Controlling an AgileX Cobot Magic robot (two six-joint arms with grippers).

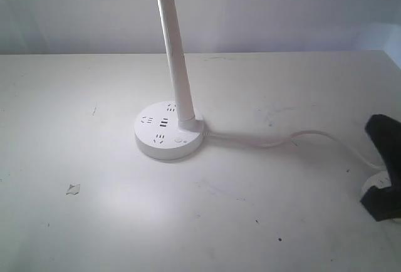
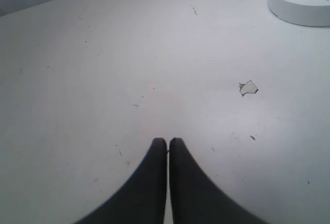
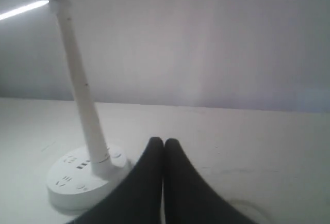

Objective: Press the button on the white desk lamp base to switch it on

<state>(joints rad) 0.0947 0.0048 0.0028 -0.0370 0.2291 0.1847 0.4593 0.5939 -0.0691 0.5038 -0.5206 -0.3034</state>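
At mid-surface [image 1: 75,128], the base [image 1: 168,135] is sitting with the button [image 1: 180,139] facing up, just in front of the stem. The right pincer [image 3: 164,140] is in motion well right, tips pressed together, probably to make one blunt presser. The left pincer [image 2: 168,140], likewise pressed together, is idling.

Scuffed table [image 1: 94,222] — lamp base [image 1: 156,141], cord [image 1: 307,135]

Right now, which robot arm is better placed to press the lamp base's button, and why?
Right, probably. The right gripper, shut, has the white desk lamp base at the left of its view, the button clear on top. The left gripper, also shut, catches only the base's edge in its view.
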